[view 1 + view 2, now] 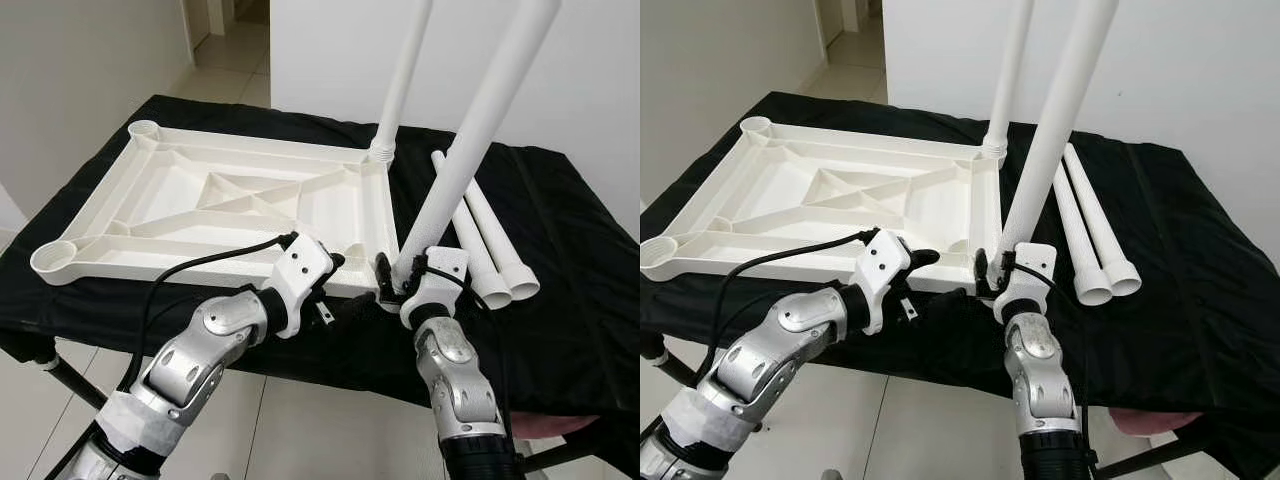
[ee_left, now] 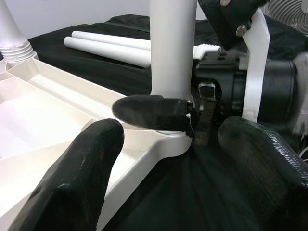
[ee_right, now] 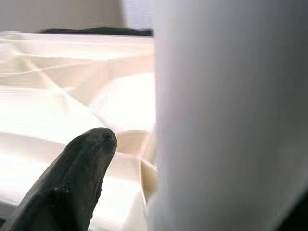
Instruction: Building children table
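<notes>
Two table legs stand in an upturned white plastic tabletop (image 1: 230, 200) on black cloth (image 1: 560, 300).
Right gripper (image 1: 392, 283), forearm upright, open around the smooth tube leg (image 1: 470, 160) at 5 o'clock corner; left gripper (image 1: 338, 270), fingers spread, beside it.

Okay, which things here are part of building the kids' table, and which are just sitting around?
Part of the job:
- white tabletop, upside down
- leg already standing in the far corner socket
- leg between the right claw's open fingers at the near corner
- two spare legs lying alongside
- left claw, open nearby

Just there:
- black cloth under everything
</notes>
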`<state>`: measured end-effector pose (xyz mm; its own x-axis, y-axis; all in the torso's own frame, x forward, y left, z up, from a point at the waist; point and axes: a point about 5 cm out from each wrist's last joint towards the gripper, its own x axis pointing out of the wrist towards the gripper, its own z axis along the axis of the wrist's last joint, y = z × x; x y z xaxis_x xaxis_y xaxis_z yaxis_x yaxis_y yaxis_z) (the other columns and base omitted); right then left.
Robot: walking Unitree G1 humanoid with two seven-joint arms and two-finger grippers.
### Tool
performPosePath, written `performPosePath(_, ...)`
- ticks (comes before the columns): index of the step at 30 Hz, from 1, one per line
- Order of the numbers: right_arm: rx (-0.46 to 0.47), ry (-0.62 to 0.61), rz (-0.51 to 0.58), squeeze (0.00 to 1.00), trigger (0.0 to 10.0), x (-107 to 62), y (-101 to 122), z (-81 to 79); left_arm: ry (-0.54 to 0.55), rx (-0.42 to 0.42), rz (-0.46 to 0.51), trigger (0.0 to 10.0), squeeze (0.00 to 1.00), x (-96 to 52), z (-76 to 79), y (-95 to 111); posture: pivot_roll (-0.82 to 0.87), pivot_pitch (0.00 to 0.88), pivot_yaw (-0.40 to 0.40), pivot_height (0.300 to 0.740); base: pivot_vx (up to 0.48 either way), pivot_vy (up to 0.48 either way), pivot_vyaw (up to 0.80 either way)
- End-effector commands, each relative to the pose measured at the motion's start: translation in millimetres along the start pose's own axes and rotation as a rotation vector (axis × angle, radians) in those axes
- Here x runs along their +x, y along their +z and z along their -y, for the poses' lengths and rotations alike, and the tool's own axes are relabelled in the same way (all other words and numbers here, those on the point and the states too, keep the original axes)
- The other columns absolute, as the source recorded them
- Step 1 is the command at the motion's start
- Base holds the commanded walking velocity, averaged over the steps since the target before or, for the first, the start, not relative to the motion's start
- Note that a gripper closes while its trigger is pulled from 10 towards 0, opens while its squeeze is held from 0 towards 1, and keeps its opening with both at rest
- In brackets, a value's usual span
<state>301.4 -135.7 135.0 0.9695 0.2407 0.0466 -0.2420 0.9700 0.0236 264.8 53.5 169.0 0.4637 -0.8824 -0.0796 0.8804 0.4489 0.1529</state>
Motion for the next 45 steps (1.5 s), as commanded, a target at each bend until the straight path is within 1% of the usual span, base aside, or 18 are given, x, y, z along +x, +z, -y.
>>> performPosePath(1,0.003,0.069,0.009,0.00,10.0,2.2,0.5,-2.1,-0.111,0.010,0.004,10.0,0.00,1.3,4.9,1.0,-0.09,0.000,-0.030,0.740,0.000,0.000,0.00)
performPosePath(3,-0.058,0.153,0.006,0.00,10.0,6.6,2.5,3.7,-0.114,0.007,0.011,10.0,0.00,3.0,5.7,1.8,-0.10,0.000,-0.034,0.740,0.000,0.000,0.00)
performPosePath(8,-0.088,0.198,-0.004,0.00,10.0,9.8,2.8,8.8,-0.116,0.004,0.015,10.0,0.00,4.2,6.3,1.8,-0.10,0.000,-0.031,0.740,0.000,0.000,0.00)
performPosePath(11,-0.159,0.265,-0.036,0.00,10.0,13.5,-1.8,18.4,-0.133,0.014,0.019,10.0,0.00,5.8,8.5,3.1,-0.08,0.000,-0.029,0.740,0.000,0.000,0.00)
performPosePath(12,-0.169,0.294,-0.063,0.00,6.8,12.9,-6.5,20.0,-0.137,0.018,0.019,10.0,0.00,5.7,8.3,3.3,-0.07,0.000,-0.031,0.740,0.000,0.000,0.00)
performPosePath(13,-0.169,0.294,-0.063,0.00,6.8,12.9,-6.5,20.0,-0.137,0.018,0.019,10.0,0.00,5.7,8.3,3.3,-0.07,0.000,-0.031,0.740,0.000,0.000,0.00)
performPosePath(14,-0.175,0.314,-0.072,0.00,4.7,11.9,-9.5,20.5,-0.138,0.024,0.018,10.0,0.00,5.2,7.7,3.4,-0.07,0.000,-0.033,0.740,0.000,0.000,0.00)
performPosePath(15,-0.159,0.335,-0.086,0.00,0.7,10.8,-12.6,21.3,-0.136,0.025,0.017,10.0,0.00,4.8,6.3,3.3,-0.07,0.000,-0.033,0.740,0.000,0.000,0.00)
performPosePath(16,-0.159,0.335,-0.086,0.00,0.7,10.8,-12.6,21.3,-0.136,0.025,0.017,10.0,0.00,4.8,6.3,3.3,-0.07,0.000,-0.033,0.740,0.000,0.000,0.00)
performPosePath(17,-0.159,0.344,-0.102,0.00,0.0,9.5,-16.2,22.4,-0.133,0.028,0.015,10.0,0.00,4.2,4.7,3.0,-0.07,0.000,-0.034,0.740,0.000,0.000,0.00)
performPosePath(25,-0.130,0.351,-0.138,0.00,0.0,4.6,-27.5,24.5,-0.131,0.035,0.014,10.0,0.00,3.7,3.2,2.8,-0.08,0.000,-0.030,0.740,0.000,0.000,0.00)
performPosePath(26,-0.119,0.340,-0.143,0.00,8.0,4.6,-29.0,24.7,-0.133,0.040,0.015,10.0,0.00,5.0,2.8,3.2,-0.08,0.000,-0.029,0.740,0.000,0.000,0.00)
performPosePath(28,-0.119,0.340,-0.143,0.00,8.0,4.6,-29.0,24.7,-0.133,0.040,0.015,10.0,0.00,5.0,2.8,3.2,-0.08,0.000,-0.029,0.740,0.000,0.000,0.00)
performPosePath(29,-0.101,0.321,-0.139,0.00,10.0,4.7,-28.4,24.4,-0.136,0.042,0.018,10.0,0.00,6.7,1.8,4.5,-0.08,0.000,-0.031,0.740,0.000,0.000,0.00)
performPosePath(35,-0.065,0.142,-0.170,0.00,10.0,3.0,-30.2,19.0,-0.135,0.050,0.023,10.0,0.00,8.6,-2.8,6.0,-0.10,0.000,-0.025,0.740,0.000,0.000,0.00)
performPosePath(37,-0.012,-0.021,-0.200,0.00,10.0,0.4,-33.0,17.9,-0.139,0.055,0.024,10.0,0.00,9.8,-4.8,7.2,-0.10,0.000,-0.026,0.740,0.000,0.000,0.00)
performPosePath(41,0.007,-0.086,-0.208,0.00,10.0,-1.0,-34.0,17.7,-0.137,0.057,0.025,10.0,0.00,10.2,-6.4,7.8,-0.10,0.000,-0.022,0.740,0.000,0.000,0.00)
performPosePath(45,0.029,-0.293,-0.219,0.00,10.0,-6.9,-37.1,15.9,-0.140,0.054,0.033,10.0,0.00,10.8,-7.1,9.0,-0.12,0.000,-0.011,0.740,0.000,0.000,0.00)
